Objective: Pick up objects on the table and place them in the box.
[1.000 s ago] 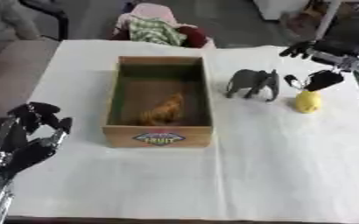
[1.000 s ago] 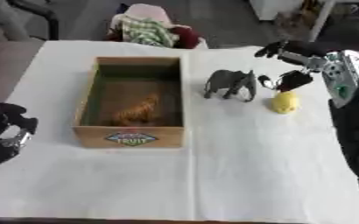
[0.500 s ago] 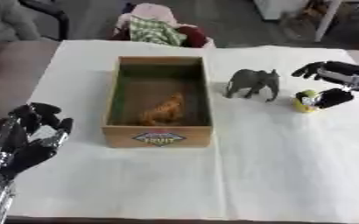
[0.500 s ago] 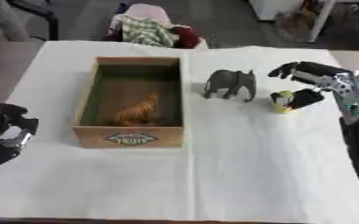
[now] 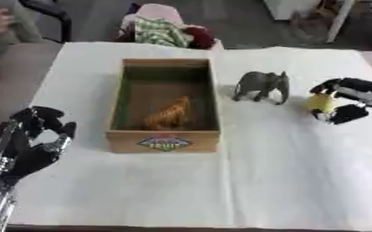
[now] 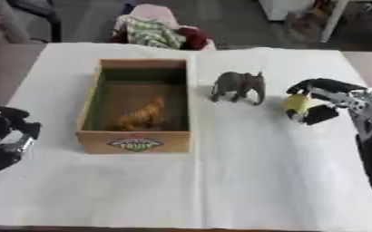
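Since the earlier frames the right hand has dropped from above the small yellow object and come around it; before, its fingers were spread over the object, and now they are curled, with the thumb tucked under at about 5 o'clock.

From the left eye, the yellow object sits at 3 o'clock from the wooden box, well apart from it and resting on the white surface. The grey elephant stands upright between the box and the hand, just beside the box's right wall. An orange animal figure lies inside the box. The left hand waits at 8 o'clock near the lower corner, fingers loosely bent, pinching nothing.

From the right eye, the right hand shows better: fingers arch over the top of the yellow object and the thumb closes in from below, so the object is between them but not yet gripped, though how much of it is enclosed I cannot tell. It does not look lifted yet.

The risk from here, as I judge it, is that the small rounded object slips out of the pinch on the lift, because only fingertips seem set to bear on it. The carry toward 9 o'clock also runs straight past the elephant, and a low path would knock it over or shove it against the box.

Nothing else has moved: elephant, box and left hand sit as they did.
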Controlling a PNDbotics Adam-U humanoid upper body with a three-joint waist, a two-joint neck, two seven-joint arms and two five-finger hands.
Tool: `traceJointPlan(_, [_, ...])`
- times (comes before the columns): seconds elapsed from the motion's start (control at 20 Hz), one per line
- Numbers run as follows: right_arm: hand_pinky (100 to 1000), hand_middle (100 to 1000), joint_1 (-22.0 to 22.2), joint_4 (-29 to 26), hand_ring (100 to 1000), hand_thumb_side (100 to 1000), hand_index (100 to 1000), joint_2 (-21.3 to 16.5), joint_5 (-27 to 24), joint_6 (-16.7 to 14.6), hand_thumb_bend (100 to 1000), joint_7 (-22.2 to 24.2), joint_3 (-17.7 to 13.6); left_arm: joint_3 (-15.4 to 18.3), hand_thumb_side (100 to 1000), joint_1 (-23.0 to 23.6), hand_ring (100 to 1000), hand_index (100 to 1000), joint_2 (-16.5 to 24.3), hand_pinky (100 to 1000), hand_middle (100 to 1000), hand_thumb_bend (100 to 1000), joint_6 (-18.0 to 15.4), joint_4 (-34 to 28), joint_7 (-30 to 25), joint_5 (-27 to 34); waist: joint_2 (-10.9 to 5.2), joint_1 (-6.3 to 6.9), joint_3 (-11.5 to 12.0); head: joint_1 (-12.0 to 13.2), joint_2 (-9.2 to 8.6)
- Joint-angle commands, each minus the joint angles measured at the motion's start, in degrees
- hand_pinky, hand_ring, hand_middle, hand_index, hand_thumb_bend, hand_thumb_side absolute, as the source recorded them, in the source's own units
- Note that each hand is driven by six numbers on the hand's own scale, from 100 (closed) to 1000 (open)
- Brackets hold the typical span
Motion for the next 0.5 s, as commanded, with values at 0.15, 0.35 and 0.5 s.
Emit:
traceJointPlan(0.15, [623,566,-0.8,-2.1,396,397,724,-1.3,1.6,1.4,100,-4.8,-0.8,0.5,100,-0.3,490,625,1.1,751,445,321,-0.1,-0.8,0.2,-0.2,-0.69,0.17,0.0,0.1,-0.11])
traceJointPlan(0.35, [550,481,-1.1,-2.6,269,357,650,-0.9,1.2,1.4,100,-8.4,-0.4,0.5,100,-0.3,490,625,1.0,751,445,319,-0.1,-0.8,0.2,-0.2,-0.72,0.13,0.1,0.0,-0.15])
traceJointPlan(0.5, [524,426,-1.3,-2.6,229,340,591,-0.6,1.1,1.1,100,-9.6,-0.1,0.5,100,-0.4,490,625,1.1,751,446,318,-0.1,-0.8,0.2,-0.2,-0.72,0.07,0.2,0.0,-0.2])
